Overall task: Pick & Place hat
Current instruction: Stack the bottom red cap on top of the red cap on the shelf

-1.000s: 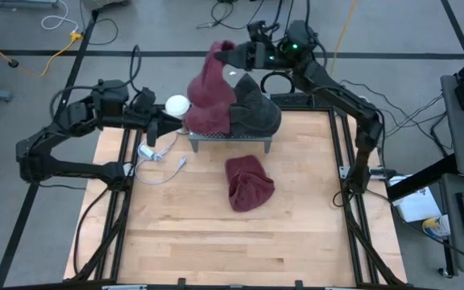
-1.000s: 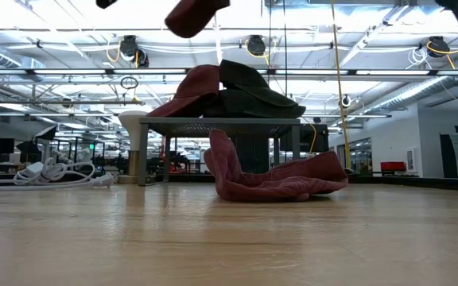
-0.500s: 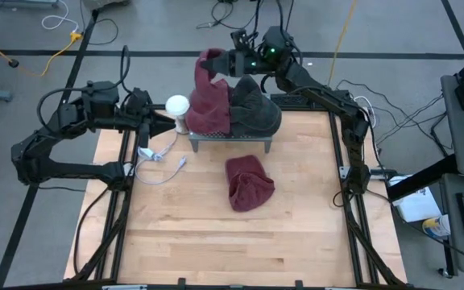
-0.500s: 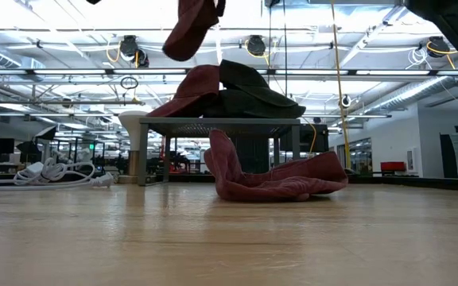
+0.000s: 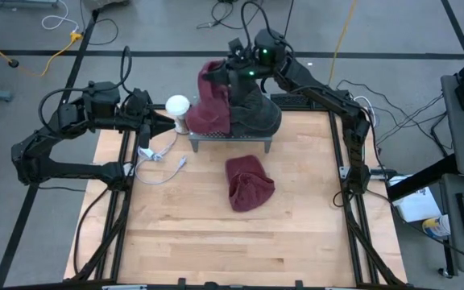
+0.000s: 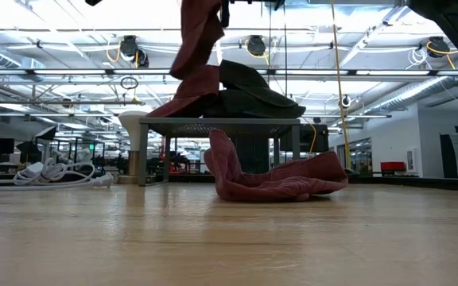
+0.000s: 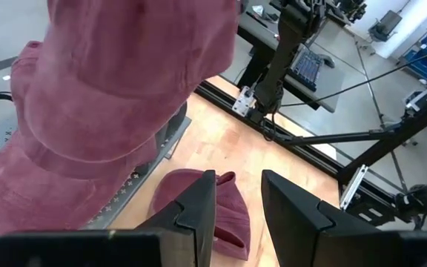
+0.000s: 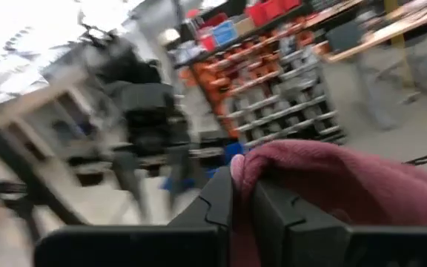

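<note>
The right gripper (image 5: 234,71) is up in the air over the far edge of the table (image 5: 216,234). Its two fingers are pinched tight on a fold of a red hat (image 5: 213,97). It holds the hat by one bit of cloth, so the rest hangs down long and loose. In the low view the bottom of the hanging hat looks like it reaches the pile below, as the arm lowers it.

The pile sits on a small metal stand (image 5: 230,139) at the far edge of the table. A dark hat (image 5: 256,109) lies on that stand, just beside the red one. The stand keeps the hats up high.

A second red hat (image 5: 248,184) lies flat on the wood near the middle of the table, well apart from the stand. The stand looks like the spot where hats get put down.

The left gripper (image 5: 153,122) waits by the far left corner, near a white cup-shaped thing (image 5: 177,105). Its fingers (image 7: 199,208) are a little apart and hold nothing. A white cable (image 5: 161,155) lies on the wood close by.
</note>
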Robot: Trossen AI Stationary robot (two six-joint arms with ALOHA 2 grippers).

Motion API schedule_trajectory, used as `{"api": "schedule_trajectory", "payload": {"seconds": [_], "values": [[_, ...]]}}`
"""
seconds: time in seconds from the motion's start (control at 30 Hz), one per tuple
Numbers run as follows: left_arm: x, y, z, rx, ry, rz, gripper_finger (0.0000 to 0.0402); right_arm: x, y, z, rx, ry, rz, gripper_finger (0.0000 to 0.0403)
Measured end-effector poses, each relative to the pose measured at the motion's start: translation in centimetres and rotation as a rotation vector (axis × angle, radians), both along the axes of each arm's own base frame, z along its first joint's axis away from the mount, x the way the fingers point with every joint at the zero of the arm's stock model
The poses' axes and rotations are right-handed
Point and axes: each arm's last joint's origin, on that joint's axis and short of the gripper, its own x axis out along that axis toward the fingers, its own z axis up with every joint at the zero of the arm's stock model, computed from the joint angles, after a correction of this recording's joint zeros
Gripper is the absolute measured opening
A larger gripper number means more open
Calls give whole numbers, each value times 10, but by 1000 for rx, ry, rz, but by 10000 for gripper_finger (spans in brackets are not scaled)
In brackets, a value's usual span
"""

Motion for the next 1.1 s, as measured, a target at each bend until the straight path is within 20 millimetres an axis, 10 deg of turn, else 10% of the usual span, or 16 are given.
{"api": "schedule_trajectory", "payload": {"seconds": [0.53, 0.87, 1.1], "values": [[0, 0, 0, 1, 1, 0, 113, 18, 12, -9, -503, -54, -87, 16], [0, 0, 0, -6, 1, 1, 113, 47, -4, -54, -489, 26, -65, 16], [0, 0, 0, -12, 0, 4, 113, 43, 0, -39, -546, -104, 35, 16]]}}
